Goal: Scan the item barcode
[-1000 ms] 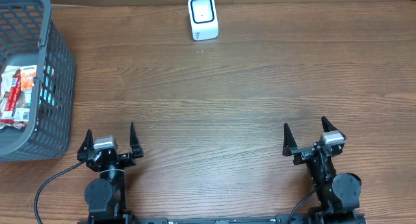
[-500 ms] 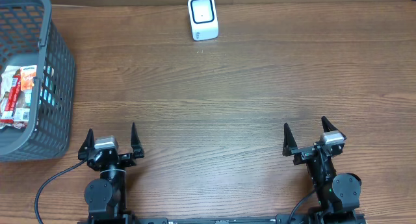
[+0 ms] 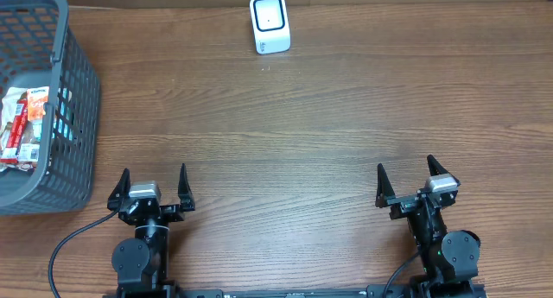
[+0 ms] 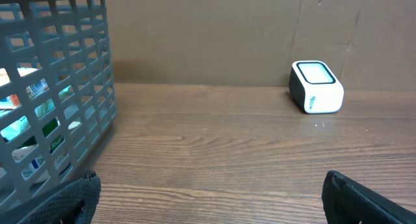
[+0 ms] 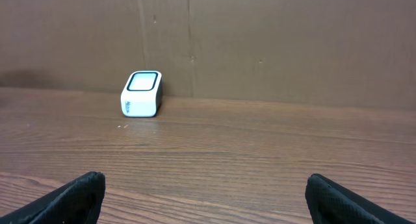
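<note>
Overhead is taking in the whole layout. The left gripper (image 3: 154,170) and the right gripper (image 3: 406,164) are sitting at the near edge of the wood-grain table (image 3: 311,117), both with jaws spread wide and holding nothing. The grey plastic basket (image 3: 79,91), a lattice of square holes, is standing at the far left. The snack packets (image 3: 22,125) are lying inside it, well apart from both grippers. The small white scanner (image 3: 269,23), a rounded block with a dark-framed window, is standing near the far edge.

Left wrist is catching the basket's mesh wall (image 4: 58,113) with colourful packets showing through, plus the scanner (image 4: 316,87) before a brown cardboard backdrop (image 4: 208,36). Right wrist is showing the scanner (image 5: 141,94) and wood grain, with the basket falling outside its frame.
</note>
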`<action>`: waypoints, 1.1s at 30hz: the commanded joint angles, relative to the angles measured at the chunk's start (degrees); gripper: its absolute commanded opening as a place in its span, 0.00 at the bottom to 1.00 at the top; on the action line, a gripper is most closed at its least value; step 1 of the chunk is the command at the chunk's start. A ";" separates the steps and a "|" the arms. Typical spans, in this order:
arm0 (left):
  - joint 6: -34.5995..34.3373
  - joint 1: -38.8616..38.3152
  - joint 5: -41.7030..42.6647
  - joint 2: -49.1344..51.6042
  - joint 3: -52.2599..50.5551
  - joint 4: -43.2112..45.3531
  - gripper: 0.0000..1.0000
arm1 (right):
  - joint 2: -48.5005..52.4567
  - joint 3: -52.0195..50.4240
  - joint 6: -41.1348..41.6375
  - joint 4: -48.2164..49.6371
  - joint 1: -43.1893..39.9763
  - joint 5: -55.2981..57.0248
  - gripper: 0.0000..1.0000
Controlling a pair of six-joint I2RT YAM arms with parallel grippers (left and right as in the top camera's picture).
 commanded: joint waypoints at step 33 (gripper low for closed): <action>-5.70 -0.37 8.68 -0.48 4.09 -1.55 1.00 | -0.57 -0.61 0.15 0.11 0.17 0.72 1.00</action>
